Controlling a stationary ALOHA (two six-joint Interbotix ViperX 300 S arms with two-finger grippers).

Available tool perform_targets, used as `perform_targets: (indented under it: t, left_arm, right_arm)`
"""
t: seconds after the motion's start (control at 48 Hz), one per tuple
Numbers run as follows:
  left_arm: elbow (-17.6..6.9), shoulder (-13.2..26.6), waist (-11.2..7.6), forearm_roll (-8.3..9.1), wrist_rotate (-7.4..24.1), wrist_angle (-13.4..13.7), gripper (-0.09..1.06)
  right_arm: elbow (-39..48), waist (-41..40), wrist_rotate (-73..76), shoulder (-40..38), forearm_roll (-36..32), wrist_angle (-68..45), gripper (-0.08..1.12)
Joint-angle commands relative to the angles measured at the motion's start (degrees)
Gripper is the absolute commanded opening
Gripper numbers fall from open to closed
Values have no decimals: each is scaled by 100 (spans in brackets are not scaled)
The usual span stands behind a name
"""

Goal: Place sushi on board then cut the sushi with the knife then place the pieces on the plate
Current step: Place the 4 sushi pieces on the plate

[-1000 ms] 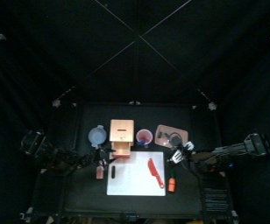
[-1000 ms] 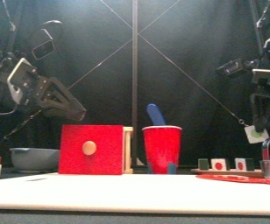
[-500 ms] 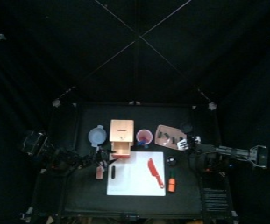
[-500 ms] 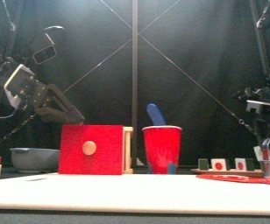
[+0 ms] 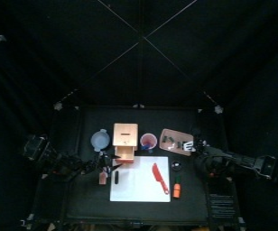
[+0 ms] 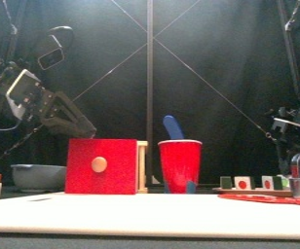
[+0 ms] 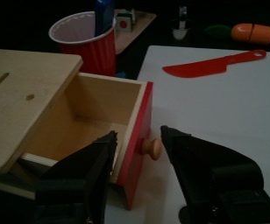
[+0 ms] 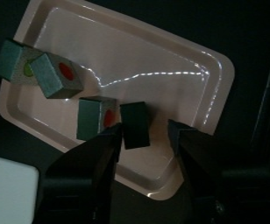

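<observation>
Black table point(image 5: 166, 119) with white cutting board point(image 5: 129, 186)

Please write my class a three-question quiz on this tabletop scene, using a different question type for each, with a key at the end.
1. True or false: the red knife lies on the white board.
2. Fill in the blank: the drawer of the wooden box stands ____.
3. Where are the sushi pieces now?
A. on the white board
B. on the pink tray
C. inside the wooden box

Key: 1 true; 2 open; 3 B.
</observation>
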Motion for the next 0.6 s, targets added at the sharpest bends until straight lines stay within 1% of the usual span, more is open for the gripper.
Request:
perform_targets:
  t: [0.021,0.188,0.292,0.5,0.604]
  left_arm:
    - [-97,-26,-9,18,0,-26,83]
    - [-105,-18,-9,18,0,-26,83]
    - [-105,-18,-9,18,0,-18,83]
    - [-141,-26,-9,9,0,-18,83]
    - [-176,-26,0,18,0,-26,83]
  right_arm:
    - [-35,26,0,18,35,-35,82]
    - [-132,26,-35,-123,35,-35,82]
    - [-281,220,-53,-352,35,-35,82]
    - [-703,1116,-79,-747,-35,-229,82]
    - [-844,1749,-79,-747,-325,-606,82]
